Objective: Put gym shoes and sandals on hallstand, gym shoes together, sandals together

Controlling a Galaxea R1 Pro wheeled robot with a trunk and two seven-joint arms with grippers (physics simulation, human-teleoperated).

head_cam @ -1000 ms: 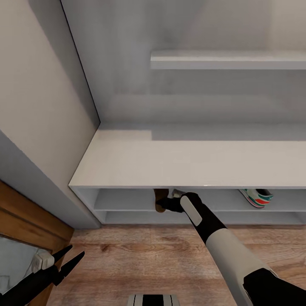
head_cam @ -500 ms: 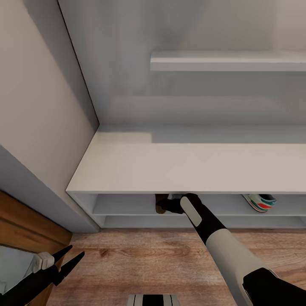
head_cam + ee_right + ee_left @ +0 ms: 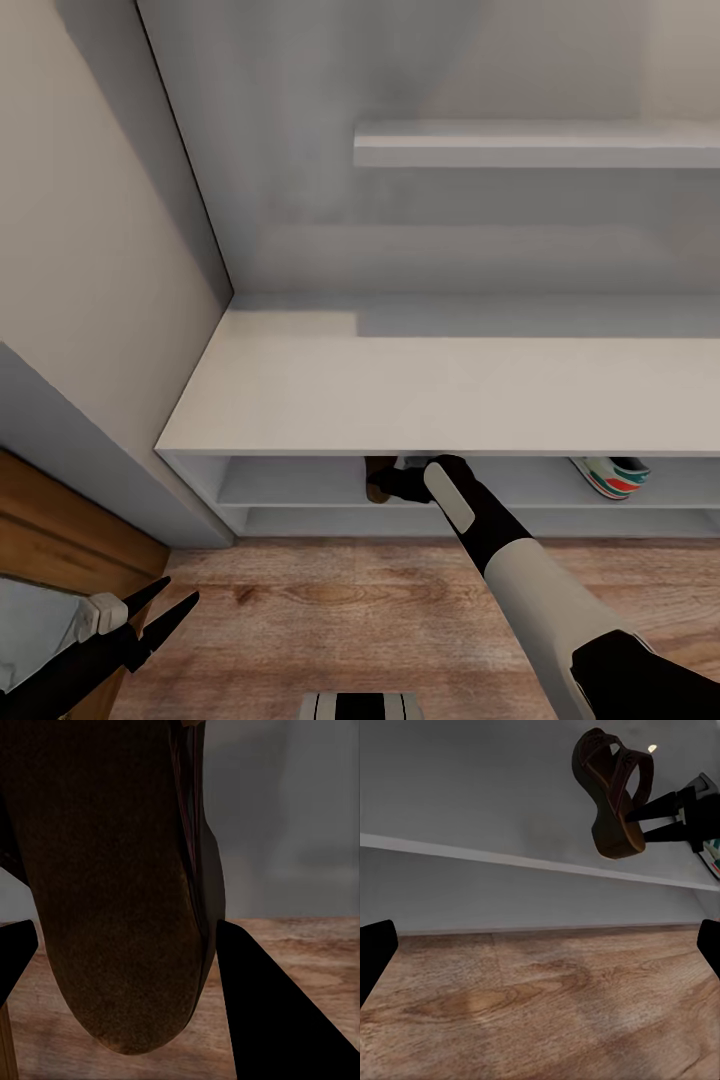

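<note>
The right gripper (image 3: 385,487) is reaching under the top of the pale grey hallstand with two open shoe shelves (image 3: 330,385) and its black fingers (image 3: 656,806) are clenched on a dark reddish-brown leather sandal with wide straps (image 3: 611,791). The sandal hangs in the mouth of the upper shelf. It is tipped on its side and I cannot tell if it touches the shelf board yet. Between one second ago and half a second ago the whole head view slid a little, so the camera moved, not the shoes. Since half a second ago nothing has moved at all: the arm is holding still with the sandal. I think this means the sandal is almost in its place and the fingers are about to let go. A white gym shoe with green stripes and red-orange bits (image 3: 612,475) already sits on the same shelf, well apart to the right. The left gripper (image 3: 160,612) hangs low over the light brown wooden corridor floor (image 3: 330,610), near the left wall, with its fingers spread and nothing in them. The other sandal and the other gym shoe are still to be set beside their partners.
</note>
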